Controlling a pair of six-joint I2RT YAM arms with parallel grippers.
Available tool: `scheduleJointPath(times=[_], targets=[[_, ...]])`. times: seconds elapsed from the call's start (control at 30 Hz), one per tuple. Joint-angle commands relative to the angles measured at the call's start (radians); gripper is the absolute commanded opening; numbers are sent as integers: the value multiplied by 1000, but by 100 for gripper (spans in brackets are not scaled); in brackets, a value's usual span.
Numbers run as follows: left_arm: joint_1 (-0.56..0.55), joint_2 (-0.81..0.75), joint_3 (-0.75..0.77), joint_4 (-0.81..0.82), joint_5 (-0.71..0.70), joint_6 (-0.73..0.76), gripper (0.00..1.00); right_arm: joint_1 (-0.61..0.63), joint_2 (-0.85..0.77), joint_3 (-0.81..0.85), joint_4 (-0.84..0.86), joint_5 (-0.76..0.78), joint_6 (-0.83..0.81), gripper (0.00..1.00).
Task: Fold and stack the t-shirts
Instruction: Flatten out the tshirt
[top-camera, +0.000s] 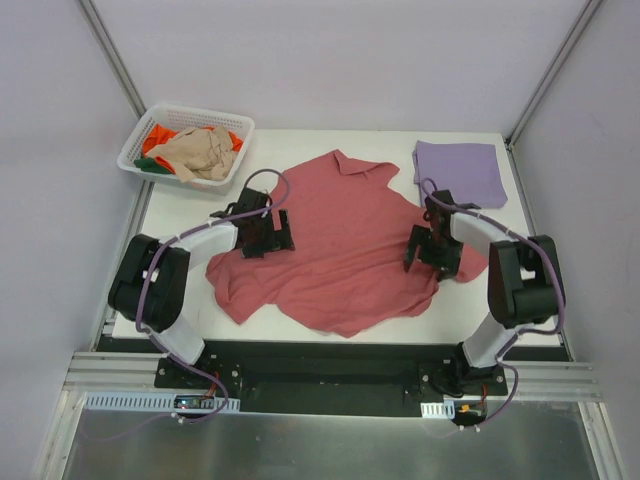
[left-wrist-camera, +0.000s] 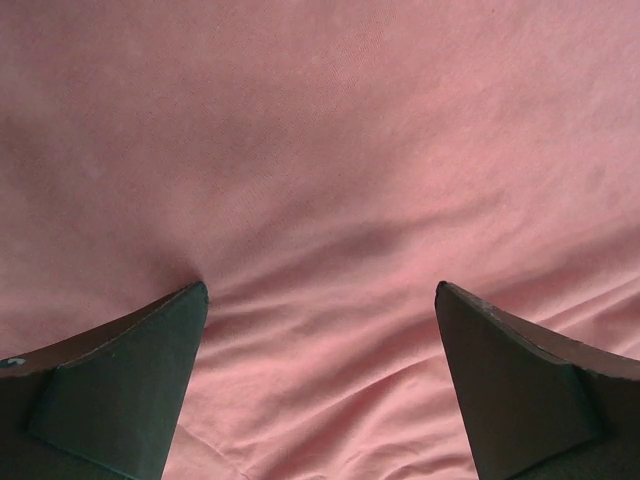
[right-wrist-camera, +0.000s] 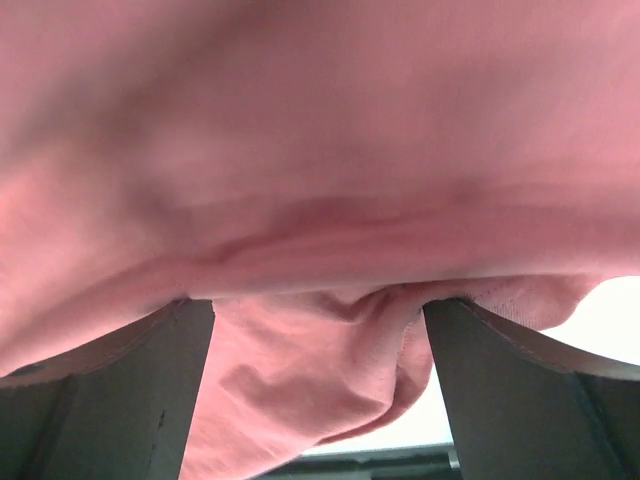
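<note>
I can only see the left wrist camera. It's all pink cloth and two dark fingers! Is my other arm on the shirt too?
Observer: Yes. The right gripper is open at the rose-red shirt's right edge, with cloth bunched between its fingers.
Operator: Are there more shirts?
Observer: A folded lavender shirt lies at the far right.
Operator: Any others?
Observer: A beige shirt is heaped in the white basket at the far left, with orange cloth and green cloth beside it.

white-black arms (top-camera: 200, 243), purple cables (top-camera: 148, 290), dark fingers (left-wrist-camera: 130, 390)
</note>
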Motion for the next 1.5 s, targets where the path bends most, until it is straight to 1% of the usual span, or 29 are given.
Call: scheduleJointPath(times=[0.0, 0.03, 0.1, 0.2, 0.3, 0.37, 0.43, 0.5, 0.57, 0.67, 0.73, 0.83, 0.87, 0.93, 1.0, 1.1, 1.17, 1.2, 1.3, 1.4, 1.47], targets=[[-1, -96, -194, -127, -96, -112, 99, -3, 173, 201, 80, -21, -42, 88], [-9, -136, -228, -125, -93, -141, 99, -4, 206, 250, 74, 12, -50, 88], [-44, -203, -291, -127, -73, -184, 99, -4, 270, 342, 52, 23, -70, 88], [-143, -283, -349, -125, -17, -270, 99, -3, 335, 451, 53, 0, -117, 88], [-238, -331, -347, -125, -4, -308, 99, -3, 372, 530, 37, 16, -145, 88], [-262, -355, -320, -125, -13, -295, 99, -4, 359, 551, 9, 40, -149, 90], [-262, -374, -278, -127, -56, -258, 99, -4, 301, 512, 11, 87, -146, 92], [-262, -386, -230, -136, -140, -226, 99, -10, 206, 443, 9, 140, -137, 96], [-262, -386, -176, -145, -211, -195, 99, -23, 101, 355, 12, 184, -114, 98], [-260, -368, -104, -147, -277, -160, 99, -46, -48, 207, 20, 241, -84, 100], [-253, -342, -66, -145, -306, -147, 99, -65, -154, 107, 26, 244, -50, 100], [-239, -283, -24, -141, -320, -134, 99, -76, -259, -40, 50, 212, -7, 100], [-230, -259, -15, -136, -320, -126, 99, -78, -283, -79, 64, 183, -2, 97], [-207, -210, 6, -119, -300, -123, 99, -79, -300, -130, 95, 140, 4, 93], [-181, -159, 22, -95, -235, -118, 99, -79, -288, -157, 142, 103, 1, 86], [-161, -101, 26, -56, -221, -115, 99, -78, -234, -142, 187, 31, -5, 76], [-142, -69, 28, -50, -198, -117, 99, -78, -192, -130, 216, -4, 2, 72], [-139, -62, 23, -42, -199, -117, 99, -75, -178, -127, 224, -44, 5, 71], [-116, -44, 8, -30, -188, -120, 99, -64, -148, -125, 254, -89, 9, 69], [-92, -29, -9, -22, -179, -123, 99, -58, -127, -125, 259, -96, 12, 68], [-84, -24, -18, -21, -176, -121, 99, -58, -116, -127, 271, -112, 16, 65]])
